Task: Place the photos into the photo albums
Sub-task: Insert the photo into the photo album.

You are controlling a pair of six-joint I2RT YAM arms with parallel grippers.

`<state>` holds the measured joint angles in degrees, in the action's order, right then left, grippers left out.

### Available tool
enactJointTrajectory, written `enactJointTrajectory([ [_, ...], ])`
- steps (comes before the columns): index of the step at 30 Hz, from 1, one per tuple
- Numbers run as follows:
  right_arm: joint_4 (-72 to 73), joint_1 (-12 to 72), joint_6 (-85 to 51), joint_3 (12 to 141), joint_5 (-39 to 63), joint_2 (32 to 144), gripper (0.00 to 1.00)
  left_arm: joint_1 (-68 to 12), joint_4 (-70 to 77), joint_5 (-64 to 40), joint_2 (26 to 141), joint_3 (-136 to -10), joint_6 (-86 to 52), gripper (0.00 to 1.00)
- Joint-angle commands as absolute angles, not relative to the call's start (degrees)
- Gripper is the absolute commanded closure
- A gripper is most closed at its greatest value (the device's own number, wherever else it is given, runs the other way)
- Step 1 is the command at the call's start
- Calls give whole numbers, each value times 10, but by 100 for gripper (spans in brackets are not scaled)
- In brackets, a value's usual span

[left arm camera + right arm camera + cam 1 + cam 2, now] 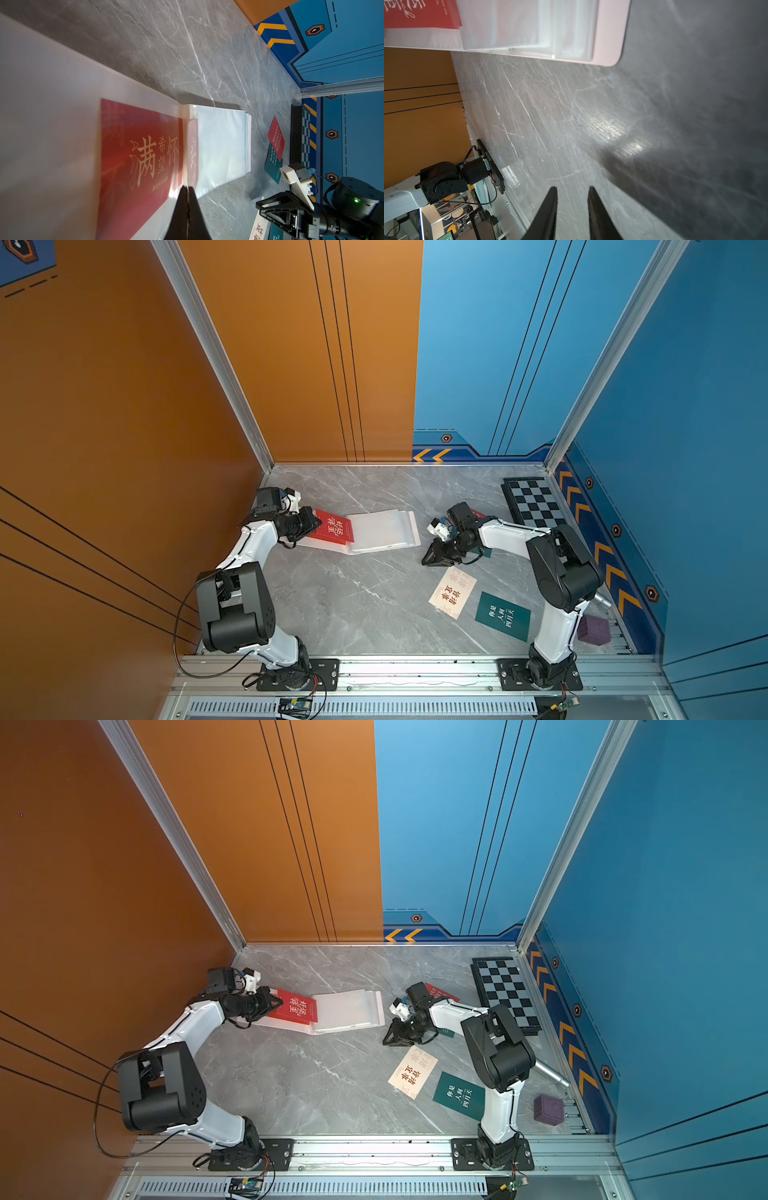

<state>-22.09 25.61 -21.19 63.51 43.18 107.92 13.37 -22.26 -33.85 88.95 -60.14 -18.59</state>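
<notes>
Left gripper [187, 190]: shut tight, tips at the edge of the album half nearest the left arm, right against the red card; film pinched between the jaws or not, cannot tell.
Right gripper [572, 188]: narrow gap, nothing held, low over bare table [591, 124], near the album's outer corner but apart from it.
Photo album [409, 529]: open and flat toward the back of the table, between the 2 arms, clear pages fanned on the half nearest the right arm.
Red card [332, 526]: on the album half by the left gripper, seemingly under clear film in the left wrist view; fully seated or not, hard to tell.
Fold: pale red strip [193, 153] beside the spine, either a 2nd card behind film or a reflection, cannot tell.
Loose on the table: 4 cards. Cream card [453, 592] and dark green card [503, 616] just beside each other in front of the right gripper; red MONEY card [440, 991] overlapping a 2nd dark green card [273, 166], both partly under the right arm.
Done, by judgement: 1 card in or nearly in its sleeve.
Left, by judgement: at least 4 cards to pick up and sleeve, the cream card likely the easiest reach for the empty right gripper.
</notes>
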Motion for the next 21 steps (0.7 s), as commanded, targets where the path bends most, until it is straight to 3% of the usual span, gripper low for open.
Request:
enactJointTrajectory([
  [1, -242, 258, -202, 650, 419, 1085, 72, 129, -236, -333, 891, -620, -171, 100],
  [21, -243, 262, -202, 660, 415, 1092, 72, 62, -240, -284, 966, -623, -174, 100],
])
